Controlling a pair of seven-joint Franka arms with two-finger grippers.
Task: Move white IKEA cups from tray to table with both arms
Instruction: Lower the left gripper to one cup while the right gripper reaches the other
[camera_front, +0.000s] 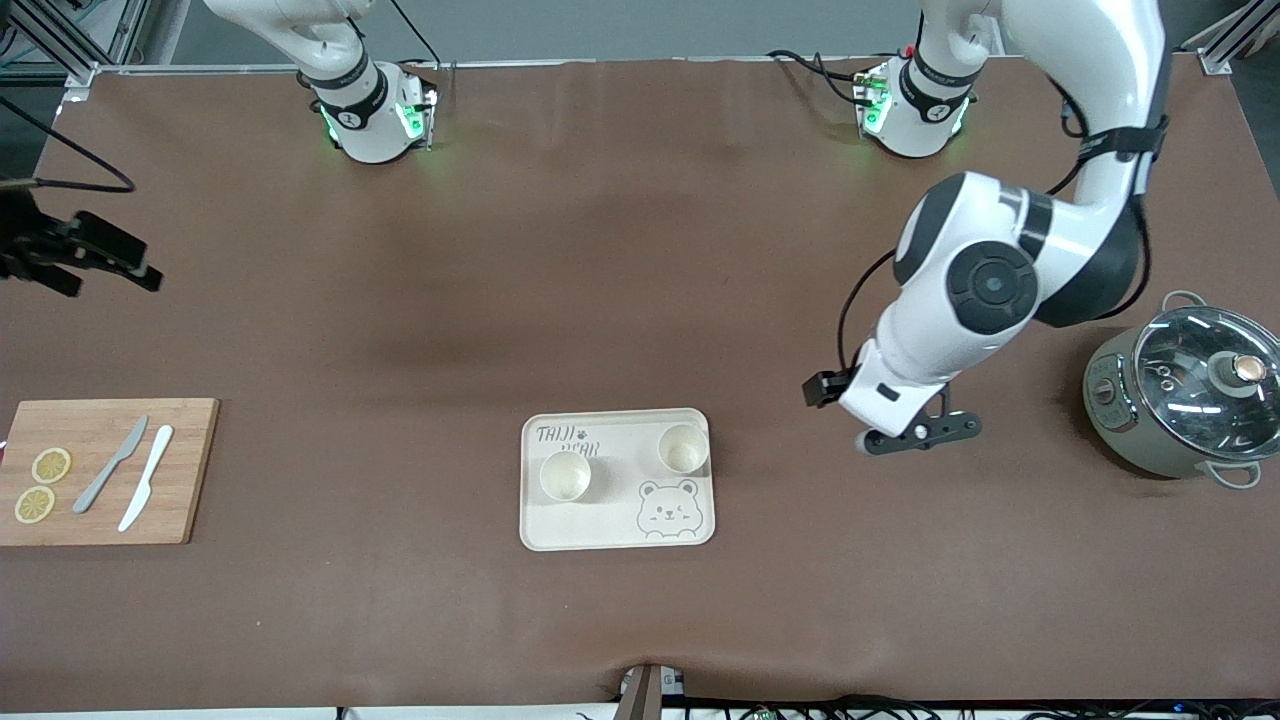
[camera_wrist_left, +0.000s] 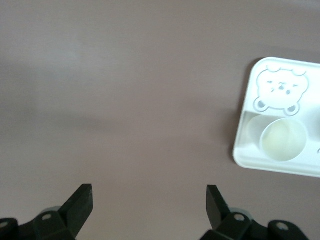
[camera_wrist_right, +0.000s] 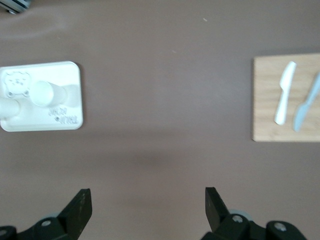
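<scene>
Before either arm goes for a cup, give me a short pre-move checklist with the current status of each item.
1. Both cups upright on the tray: ok; cup nearer the right arm's end, cup nearer the left arm's end.
2. Left gripper open and empty: ok; it hangs over bare table beside the tray, toward the left arm's end.
3. Right gripper open and empty: ok; over bare table, between tray and cutting board.
4. Cups apart enough for separate grasps: ok, they do not touch.
5. Set-down space beside the tray: ok; the pot and cutting board stand well away.
</scene>
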